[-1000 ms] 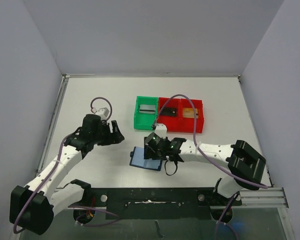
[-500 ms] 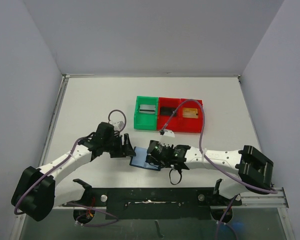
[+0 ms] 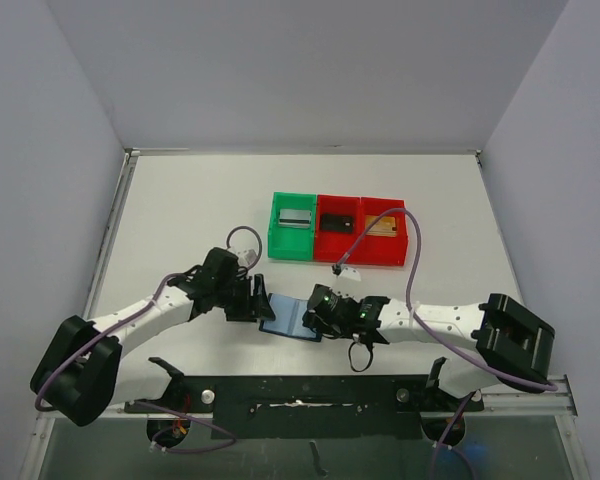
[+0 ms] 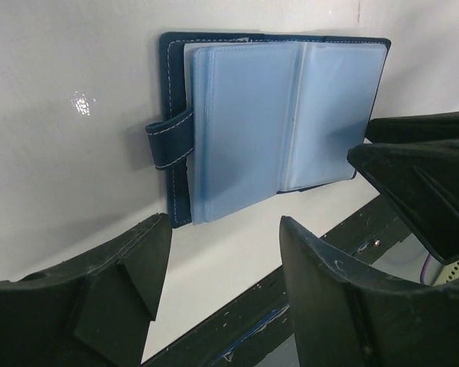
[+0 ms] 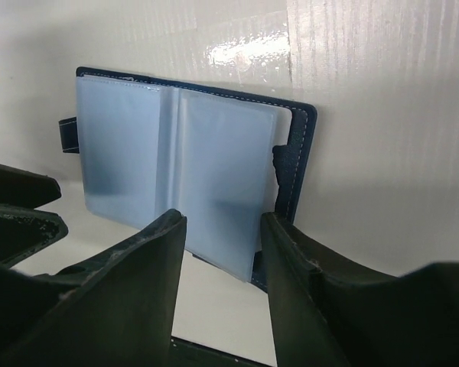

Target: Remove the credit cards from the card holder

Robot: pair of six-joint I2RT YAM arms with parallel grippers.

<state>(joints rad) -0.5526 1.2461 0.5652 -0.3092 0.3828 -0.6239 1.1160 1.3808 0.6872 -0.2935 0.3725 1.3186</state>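
The card holder lies open and flat near the table's front edge, with light blue panels inside a navy cover. It shows in the left wrist view and the right wrist view; no card shows in its panels. My left gripper is open at its left edge, just short of the strap. My right gripper is open at its right edge, with the near right corner between the fingertips. The silver-grey card, the black card and the gold-tan card lie in the bins.
A green bin and a red two-part bin stand side by side behind the wallet. The black base rail runs along the table's front edge, close below the wallet. The right arm's purple cable loops over the red bin.
My left gripper has swung right and forward to the wallet's left edge. My right gripper has shifted from over the wallet to its right edge. The wallet has stayed put.
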